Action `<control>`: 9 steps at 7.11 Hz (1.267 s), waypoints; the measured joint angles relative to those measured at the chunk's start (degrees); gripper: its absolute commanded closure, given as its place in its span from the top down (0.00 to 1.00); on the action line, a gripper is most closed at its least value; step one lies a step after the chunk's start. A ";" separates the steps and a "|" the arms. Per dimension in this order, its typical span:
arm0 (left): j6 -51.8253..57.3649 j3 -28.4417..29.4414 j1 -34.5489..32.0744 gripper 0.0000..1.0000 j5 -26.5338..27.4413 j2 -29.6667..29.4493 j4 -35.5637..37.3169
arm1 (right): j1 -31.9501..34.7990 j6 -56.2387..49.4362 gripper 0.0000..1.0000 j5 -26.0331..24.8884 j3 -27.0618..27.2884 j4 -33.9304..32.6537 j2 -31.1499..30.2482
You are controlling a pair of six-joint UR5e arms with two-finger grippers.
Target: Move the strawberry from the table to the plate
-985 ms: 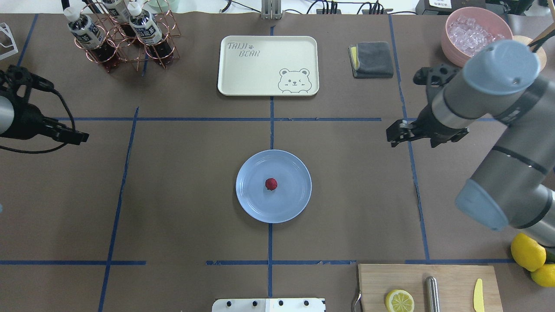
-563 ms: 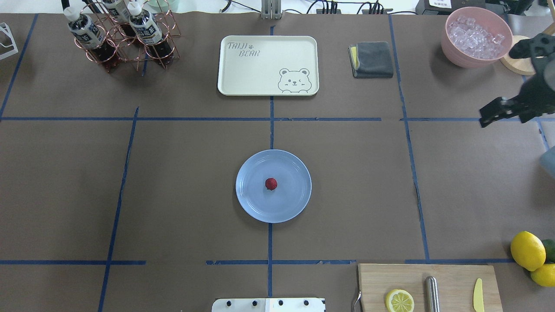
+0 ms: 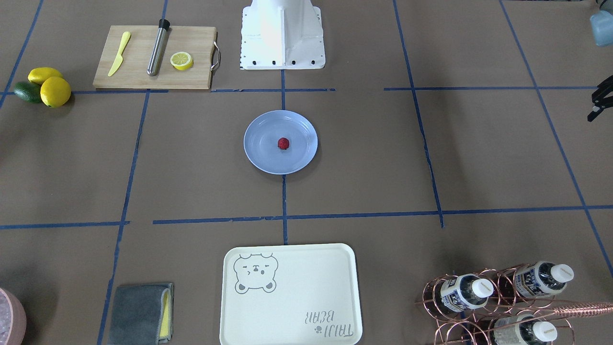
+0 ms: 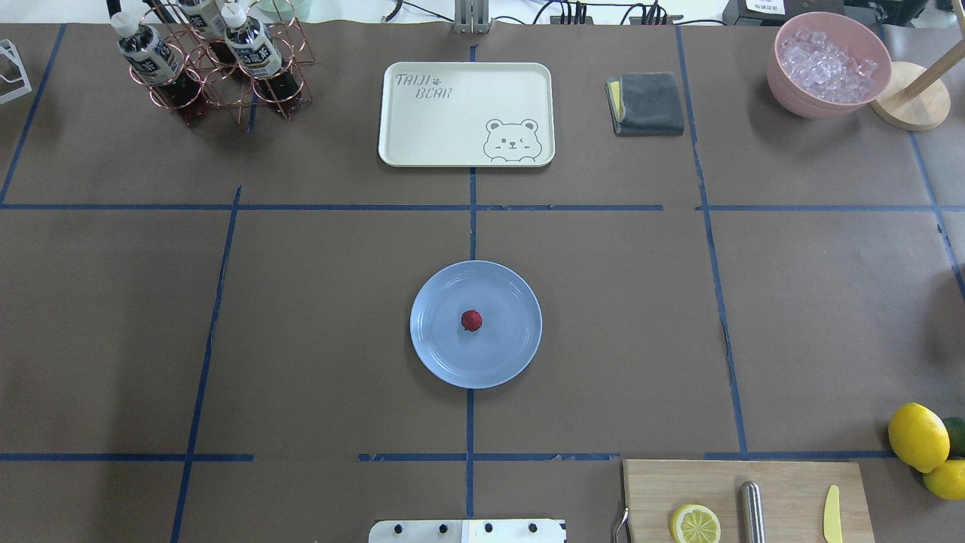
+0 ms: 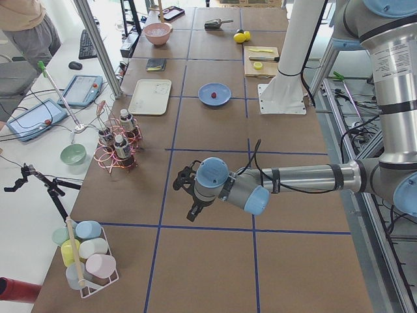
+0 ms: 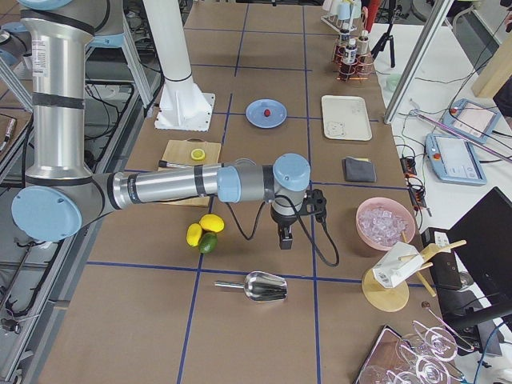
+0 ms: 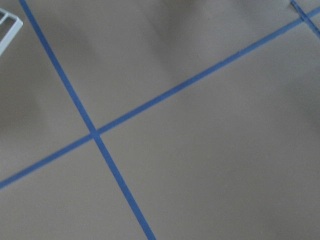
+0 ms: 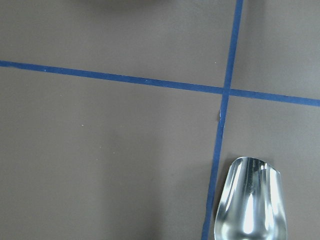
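Both arms have drawn aside out of the overhead view, likely because the strawberry (image 4: 471,320) already lies mid-plate (image 4: 507,353) on the counter (image 4: 301,317). Whether the left gripper (image 5: 185,198) and right gripper (image 6: 284,237) are apart or together cannot be told.

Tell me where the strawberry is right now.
In the overhead view the strawberry lies near the middle of the light-blue plate, at the centre of the table, on the robot's side of the bear tray.
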 measured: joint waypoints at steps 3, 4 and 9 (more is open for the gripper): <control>0.08 0.74 -0.88 1.00 0.00 2.36 -4.07 | 2.20 -2.99 1.00 -3.65 0.37 0.01 -0.33; 0.20 0.77 -1.58 1.00 0.70 2.54 -6.12 | 2.22 -2.77 1.00 -4.01 0.15 -0.02 -0.34; 0.57 -7.09 -2.51 1.00 1.40 0.31 12.45 | 2.25 -2.50 1.00 -3.95 1.73 0.01 -1.43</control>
